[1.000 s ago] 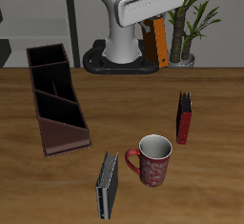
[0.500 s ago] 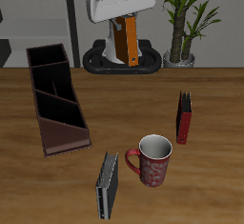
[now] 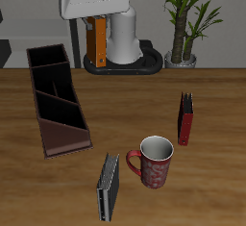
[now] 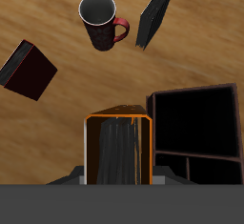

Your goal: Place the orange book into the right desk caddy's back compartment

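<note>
Orange book (image 3: 97, 39) aloft, clamped in gripper (image 3: 97, 18).
Thin, bright orange cover, page edges facing up; hangs upright beneath closed fingers, above table behind right desk caddy (image 3: 56, 97).

— Light check, my exterior camera?
— Even, soft, moderately bright. The brown wood-grain table (image 3: 221, 105) shows no glare and only faint contact shadows.
— Sharpness?
— Low resolution, edges blocky, no motion blur.
— My wrist camera?
— Equally flat light. The dark-brown maroon-sided open-top caddy (image 4: 195, 123) reads near black inside, no detail. No edge distortion noticed.
</note>
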Motion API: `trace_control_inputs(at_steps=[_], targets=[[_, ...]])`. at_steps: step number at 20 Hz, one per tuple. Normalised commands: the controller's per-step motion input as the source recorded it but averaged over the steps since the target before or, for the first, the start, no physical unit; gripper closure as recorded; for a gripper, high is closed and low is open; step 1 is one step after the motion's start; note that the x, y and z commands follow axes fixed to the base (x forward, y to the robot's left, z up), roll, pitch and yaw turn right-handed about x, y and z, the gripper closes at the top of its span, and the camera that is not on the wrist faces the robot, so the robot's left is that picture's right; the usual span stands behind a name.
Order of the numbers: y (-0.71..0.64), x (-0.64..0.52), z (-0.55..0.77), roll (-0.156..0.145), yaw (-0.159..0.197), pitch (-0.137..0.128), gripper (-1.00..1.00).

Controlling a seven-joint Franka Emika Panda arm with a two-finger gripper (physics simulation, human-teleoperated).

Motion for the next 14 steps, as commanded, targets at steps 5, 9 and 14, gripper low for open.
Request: trace_control_inputs(at_steps=[5, 9, 14], targets=[[-0.48, -0.1, -0.04, -0.092, -0.002, 0.0, 1.0], [-0.42, -0.08, 0.02, -0.06, 0.011, 0.003, 1.0], [-0.29, -0.07, -0.05, -0.059, -0.006, -0.002, 1.0]])
